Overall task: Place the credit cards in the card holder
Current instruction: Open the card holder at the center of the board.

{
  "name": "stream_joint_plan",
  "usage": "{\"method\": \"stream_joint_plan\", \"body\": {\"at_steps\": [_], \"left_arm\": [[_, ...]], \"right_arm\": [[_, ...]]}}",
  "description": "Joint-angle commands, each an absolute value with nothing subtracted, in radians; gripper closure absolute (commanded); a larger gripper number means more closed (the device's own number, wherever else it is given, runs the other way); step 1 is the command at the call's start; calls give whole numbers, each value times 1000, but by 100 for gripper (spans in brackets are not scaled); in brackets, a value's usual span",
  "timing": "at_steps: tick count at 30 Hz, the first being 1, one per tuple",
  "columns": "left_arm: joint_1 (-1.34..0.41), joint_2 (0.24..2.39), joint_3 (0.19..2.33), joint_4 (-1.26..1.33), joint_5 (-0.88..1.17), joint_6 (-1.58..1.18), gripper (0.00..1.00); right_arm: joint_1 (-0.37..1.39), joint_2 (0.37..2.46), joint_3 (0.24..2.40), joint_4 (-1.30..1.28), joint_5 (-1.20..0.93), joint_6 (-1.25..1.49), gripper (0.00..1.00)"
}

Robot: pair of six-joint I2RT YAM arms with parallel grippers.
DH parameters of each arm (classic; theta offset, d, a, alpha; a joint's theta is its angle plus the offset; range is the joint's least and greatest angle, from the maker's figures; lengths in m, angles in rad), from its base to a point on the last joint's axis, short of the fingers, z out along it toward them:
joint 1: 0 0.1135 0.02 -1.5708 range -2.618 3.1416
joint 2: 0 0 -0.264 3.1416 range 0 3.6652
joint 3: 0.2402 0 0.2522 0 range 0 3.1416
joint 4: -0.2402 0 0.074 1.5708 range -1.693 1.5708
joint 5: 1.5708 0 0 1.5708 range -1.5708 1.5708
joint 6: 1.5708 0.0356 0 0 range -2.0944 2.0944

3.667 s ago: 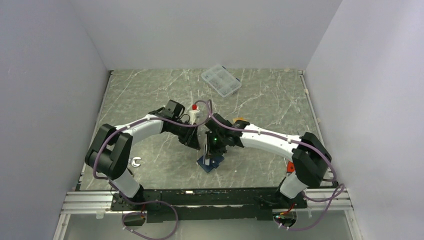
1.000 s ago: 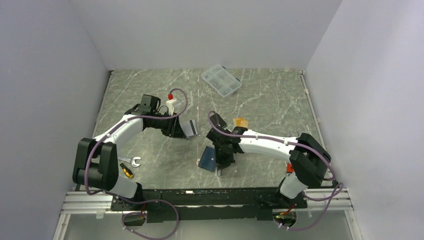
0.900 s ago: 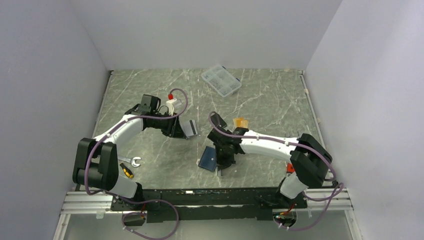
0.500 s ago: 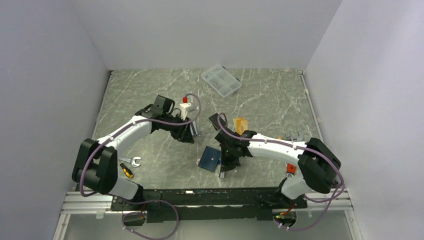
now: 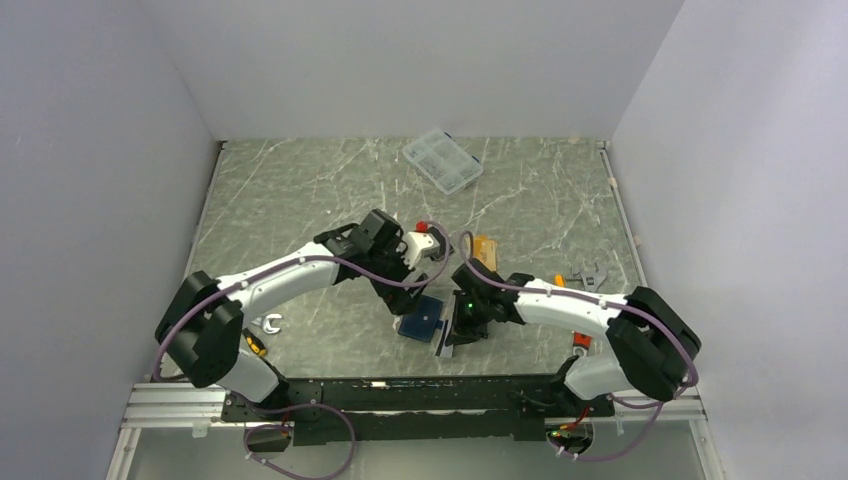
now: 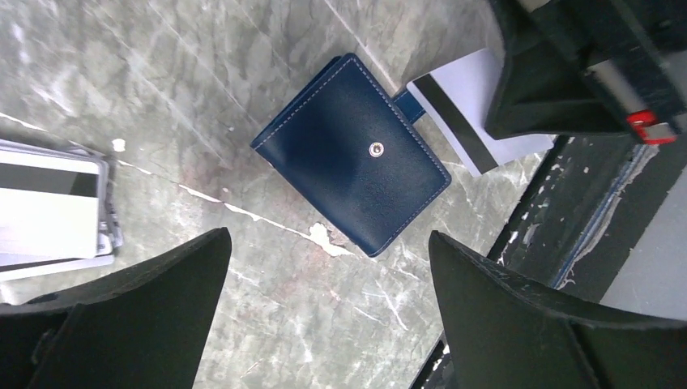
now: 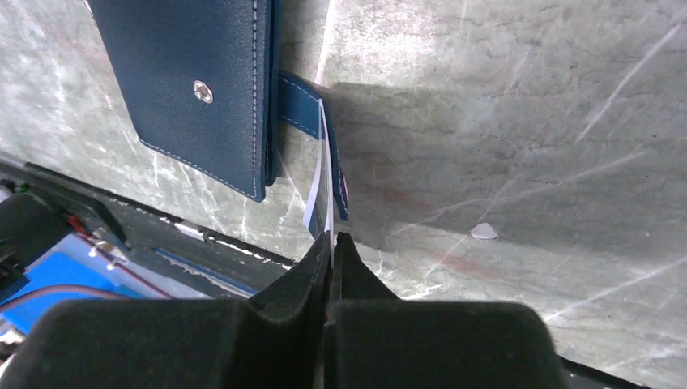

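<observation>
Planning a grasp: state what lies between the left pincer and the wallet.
Nothing; the left wrist view shows only bare table between the open left pincer and the wallet.

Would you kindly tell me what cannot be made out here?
Slots of the card holder: it lies closed; its cover hides them in every view.
The stack of cards: left wrist view, cut off by the left edge.
The card in the right gripper: edge-on in right wrist view, partly behind that gripper in left wrist view.
</observation>
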State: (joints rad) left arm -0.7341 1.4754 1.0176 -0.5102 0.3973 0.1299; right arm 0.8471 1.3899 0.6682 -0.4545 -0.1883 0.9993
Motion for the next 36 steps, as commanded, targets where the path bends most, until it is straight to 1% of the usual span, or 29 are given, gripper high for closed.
{"method": "stream_joint_plan", "body": {"at_steps": [1, 12, 23, 30, 36], "left_arm": [[-794, 1530, 1050, -500, 297, 88, 1], [-948, 1671, 1103, -501, 178, 74, 1], [-980, 1727, 1112, -499, 22, 116, 0], [-991, 1778, 1122, -523, 45, 131, 1], [-991, 1800, 1142, -554, 131, 147, 1]], "right_arm": [[810, 1374, 559, -368, -180, 1005, 100], [739, 1345, 399, -161, -264, 1006, 100], [691, 1286, 255, -21, -266, 1048, 100], [659, 1248, 212, 60, -278, 1068, 100], [641, 1237, 211, 130, -301, 1079, 100]]}}
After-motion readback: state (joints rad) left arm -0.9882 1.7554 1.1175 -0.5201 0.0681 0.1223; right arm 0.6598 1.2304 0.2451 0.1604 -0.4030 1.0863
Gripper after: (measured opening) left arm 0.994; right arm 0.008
